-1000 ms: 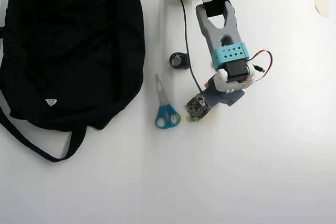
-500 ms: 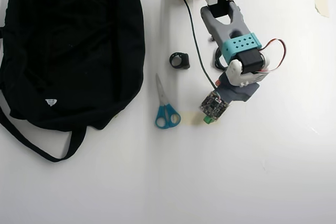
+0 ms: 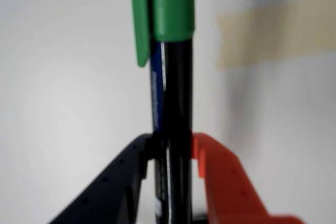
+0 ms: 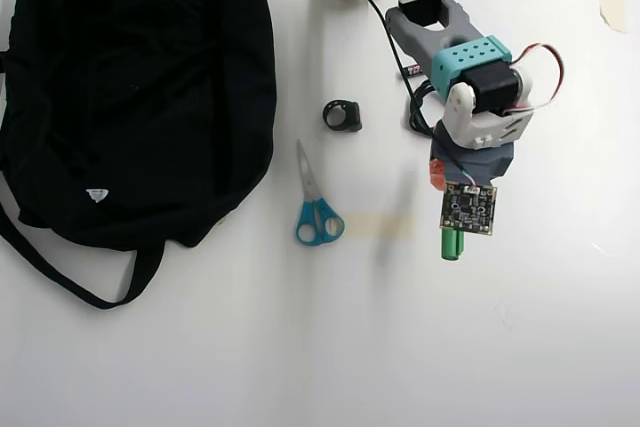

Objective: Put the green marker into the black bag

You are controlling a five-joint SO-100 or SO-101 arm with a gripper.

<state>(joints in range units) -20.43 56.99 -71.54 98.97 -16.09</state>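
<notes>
The green marker (image 3: 170,77) fills the middle of the wrist view, its black barrel clamped between a black finger (image 3: 123,174) and an orange finger (image 3: 220,177), green cap pointing away. My gripper (image 3: 170,148) is shut on it. In the overhead view only the green cap (image 4: 455,244) sticks out below the wrist camera board (image 4: 469,207), right of centre and held above the table. The black bag (image 4: 130,87) lies flat at the far left, its strap (image 4: 70,277) trailing toward the front. The arm (image 4: 470,67) reaches in from the top.
Blue-handled scissors (image 4: 318,209) lie between bag and gripper. A small black ring-shaped object (image 4: 341,115) sits above them. A beige tape patch (image 4: 380,225) is stuck to the white table beside the scissors; the same tape (image 3: 278,30) shows in the wrist view.
In the overhead view the arm has swung right, away from the bag, carrying the marker. The green cap now pokes out past the camera board.
</notes>
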